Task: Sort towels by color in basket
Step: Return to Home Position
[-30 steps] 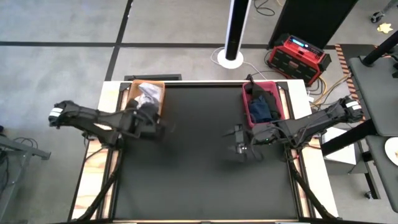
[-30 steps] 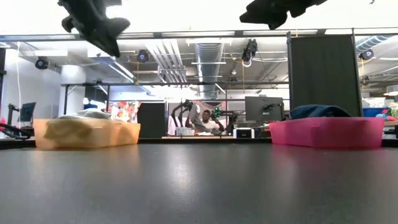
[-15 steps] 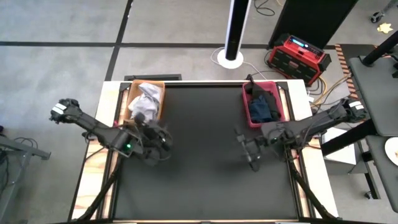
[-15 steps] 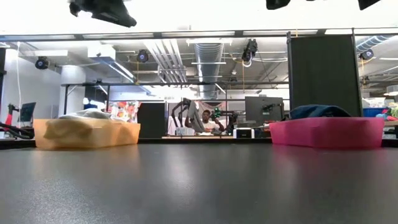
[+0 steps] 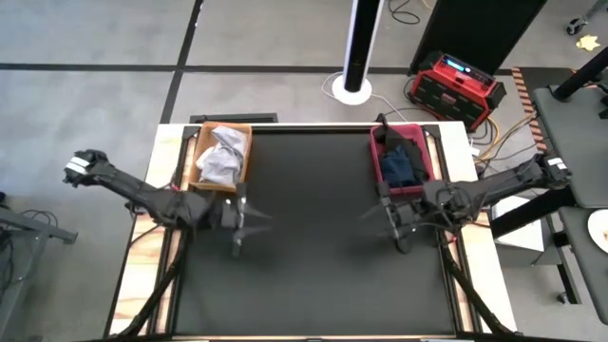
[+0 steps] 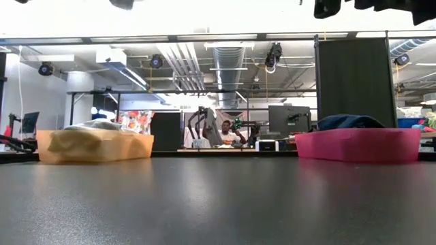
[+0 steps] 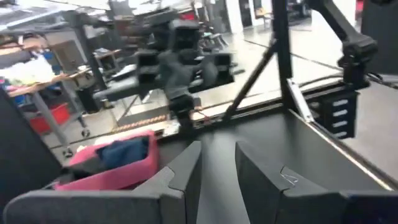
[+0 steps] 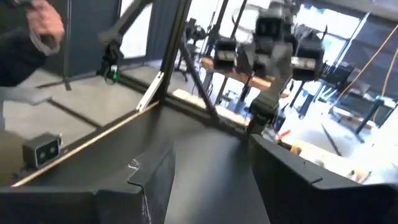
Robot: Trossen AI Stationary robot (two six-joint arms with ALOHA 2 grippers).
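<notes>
Over the 9 o'clock side of the counter (image 5: 313,275), your left gripper (image 5: 239,228) hangs in the air with its jaws a little apart and nothing between them. Just toward 11 o'clock from it sits the orange bin (image 5: 249,152), which holds the pale grey and white towels (image 5: 220,157) in a loose heap. At 1 o'clock is the red bin (image 5: 375,163) with the navy towel (image 5: 404,167) bulging above its rim. Below it, on the 3 o'clock side, your right gripper (image 5: 397,228) hovers with its jaws released wide, also empty. No towel shows on the dark top, so the sorting looks finished and only the retreat to rest remains. Draw each arm back toward its own side at an even pace, and keep the jaws apart and high enough to pass the bin walls without nudging them. Mind that the two arms face each other across the middle, so give them separate paths. The counter is matte black and bare between the bins. Beyond it a workshop opens out, where a person (image 6: 225,133) sits far off among benches, and another person's hand (image 8: 43,18) shows near the right arm's side, so watch that edge.
</notes>
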